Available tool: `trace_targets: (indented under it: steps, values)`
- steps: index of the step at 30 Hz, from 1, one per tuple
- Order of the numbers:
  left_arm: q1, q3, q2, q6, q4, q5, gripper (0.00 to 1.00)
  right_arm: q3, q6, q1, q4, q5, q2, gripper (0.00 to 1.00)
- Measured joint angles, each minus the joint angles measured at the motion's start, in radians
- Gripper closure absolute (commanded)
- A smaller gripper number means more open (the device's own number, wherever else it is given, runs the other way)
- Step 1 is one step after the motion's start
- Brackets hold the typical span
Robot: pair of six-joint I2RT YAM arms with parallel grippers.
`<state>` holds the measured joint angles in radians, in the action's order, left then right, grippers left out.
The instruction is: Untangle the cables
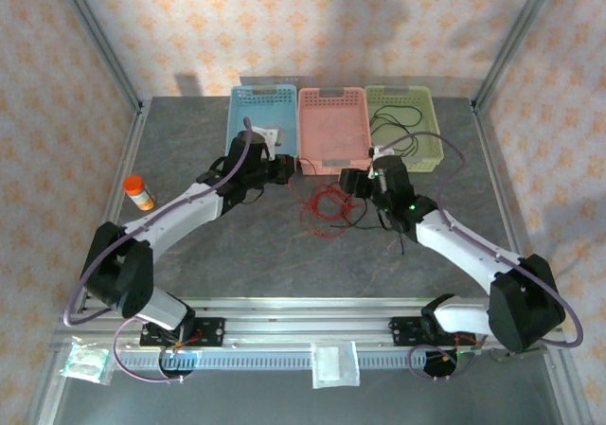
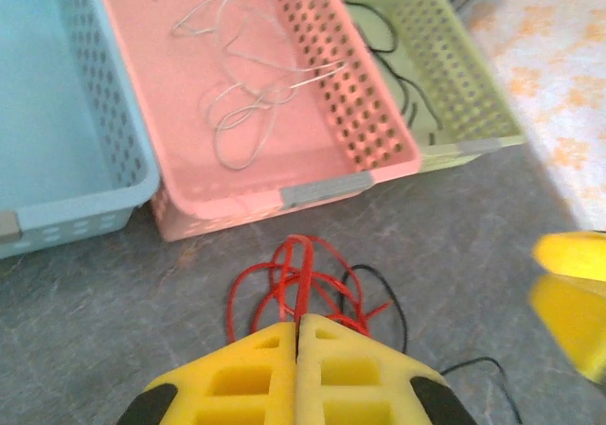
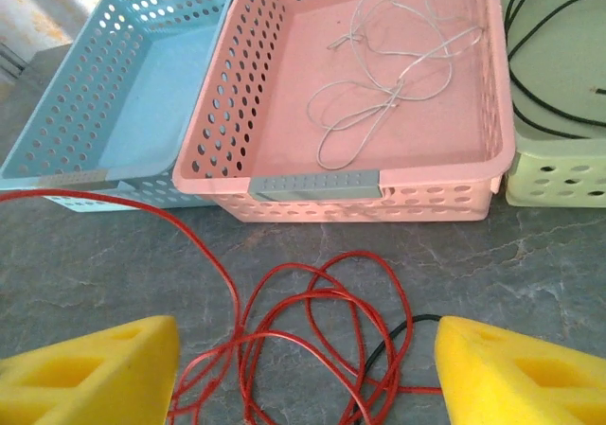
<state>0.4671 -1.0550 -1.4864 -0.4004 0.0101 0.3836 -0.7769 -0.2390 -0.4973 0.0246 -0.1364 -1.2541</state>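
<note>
Looping between wide-open right gripper (image 3: 308, 349), red cable (image 3: 312, 267), strand pinched by left gripper (image 2: 297, 323)

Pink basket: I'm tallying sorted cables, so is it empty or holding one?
Holding one: a pale whitish cable lies in loose loops on the floor of the pink basket, inside its walls.

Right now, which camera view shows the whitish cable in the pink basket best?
Right wrist: the whitish cable lies large and sharp in the pink basket. Left wrist shows it blurred; top external, tiny and faint.
</note>
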Motion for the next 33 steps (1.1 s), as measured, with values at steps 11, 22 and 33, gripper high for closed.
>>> trace_targets:
  steps: [11,22,33]
  values:
    - [0.0,-0.123,0.016,0.077,0.021,0.178,1.0,0.006,0.073,0.015,0.187,-0.239,-0.07,0.15]
    - [0.0,-0.157,0.016,0.097,0.053,0.274,1.0,-0.126,0.18,0.015,0.279,-0.299,-0.245,0.32]
    - [0.0,-0.159,0.016,0.096,0.055,0.281,1.0,-0.17,0.163,0.015,0.341,-0.315,-0.336,0.96]
